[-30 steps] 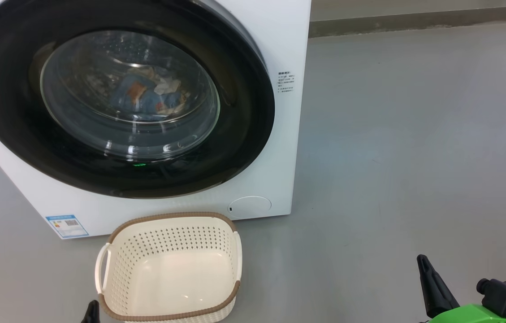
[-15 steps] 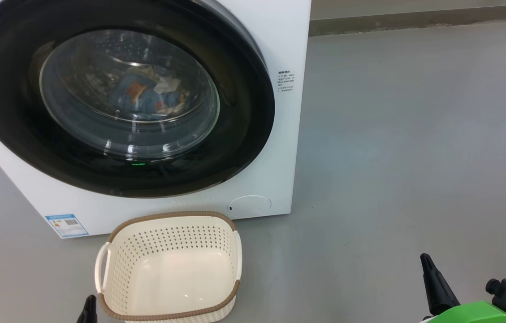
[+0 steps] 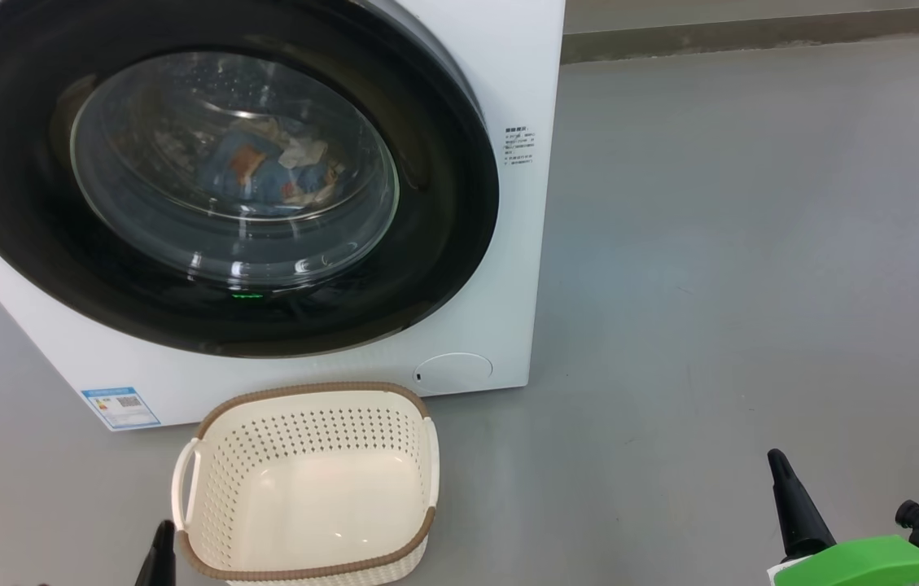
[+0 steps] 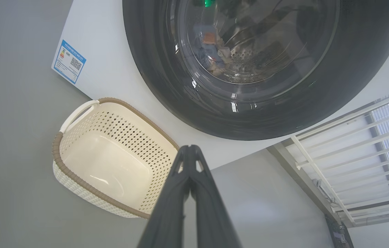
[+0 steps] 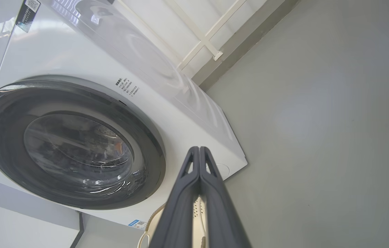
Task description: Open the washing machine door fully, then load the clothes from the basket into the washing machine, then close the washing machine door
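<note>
Clothes [image 3: 265, 168] inside washing machine [image 3: 526, 73]; basket [image 3: 308, 388] in front

We see a smooth, matt grey floor [image 3: 752, 244] carrying everything here. On it stands a white, boxy front-loading washing machine [image 3: 526, 73], with a blue label [image 3: 120, 407] and a round white cap [image 3: 452, 372] low on its front, close to the floor. Just before that front a small cream-white perforated plastic basket [image 3: 308, 388] with a brown woven-look rim sits upright; whether it touches the machine we cannot tell. To the right the floor runs back to a dull grey-brown skirting strip [image 3: 752, 37].
</note>
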